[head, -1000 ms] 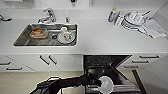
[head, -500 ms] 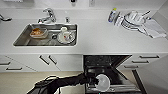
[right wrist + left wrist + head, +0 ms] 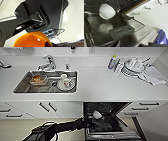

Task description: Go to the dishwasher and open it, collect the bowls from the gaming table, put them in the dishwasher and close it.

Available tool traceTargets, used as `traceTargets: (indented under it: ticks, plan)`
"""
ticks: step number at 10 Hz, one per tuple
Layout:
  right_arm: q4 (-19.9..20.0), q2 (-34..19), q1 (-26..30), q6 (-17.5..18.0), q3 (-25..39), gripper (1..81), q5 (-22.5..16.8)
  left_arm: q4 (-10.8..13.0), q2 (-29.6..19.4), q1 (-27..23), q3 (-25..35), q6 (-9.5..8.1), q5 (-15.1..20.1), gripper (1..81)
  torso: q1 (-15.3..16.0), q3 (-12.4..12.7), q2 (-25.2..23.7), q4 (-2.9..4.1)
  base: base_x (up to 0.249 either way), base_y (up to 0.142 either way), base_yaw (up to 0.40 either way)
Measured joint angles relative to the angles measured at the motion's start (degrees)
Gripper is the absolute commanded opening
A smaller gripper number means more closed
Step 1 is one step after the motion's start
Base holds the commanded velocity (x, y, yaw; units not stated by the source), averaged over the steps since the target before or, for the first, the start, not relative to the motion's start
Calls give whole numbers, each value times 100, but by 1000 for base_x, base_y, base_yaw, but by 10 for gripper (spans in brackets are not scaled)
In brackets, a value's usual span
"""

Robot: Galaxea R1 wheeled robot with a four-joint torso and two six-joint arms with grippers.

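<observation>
Dishwasher: door down, white bowl tilted inside above it. Left arm reaches in; grip state cannot be told. Orange bowl sits at the right wrist; grip unclear.

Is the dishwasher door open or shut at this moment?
Open. The dishwasher door lies folded down flat, its inner steel face with the detergent box showing, and a white bowl hangs tilted in the dark interior.

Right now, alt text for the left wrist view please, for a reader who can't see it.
A white bowl hangs tilted over the open dishwasher, its mouth turned away and its reflection on the steel inner door. A grey detergent compartment sits mid-door, with white drawers beyond.
</observation>
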Motion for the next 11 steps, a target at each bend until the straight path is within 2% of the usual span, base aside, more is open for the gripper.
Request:
traceTargets:
  ticks: [3,5,8,10,11]
  plan:
    - [0,28,4,2,-49,10,-2,2,-112,115,5,29,9,811,0,0,0,0,0,0,0]
    - [0,20,67,7,-44,10,-13,4,-396,357,245,74,99,811,0,0,0,0,0,0,0]
    - [0,-372,229,7,624,10,-17,74,-1074,379,1458,112,193,811,0,0,0,0,0,0,0]
    - [0,-844,380,13,1398,10,-24,212,-1792,355,2503,143,282,811,0,0,0,-2,0,0,0]
    - [0,-1083,472,22,1720,10,-35,276,-2302,350,2861,168,308,811,0,0,0,-2,0,0,0]
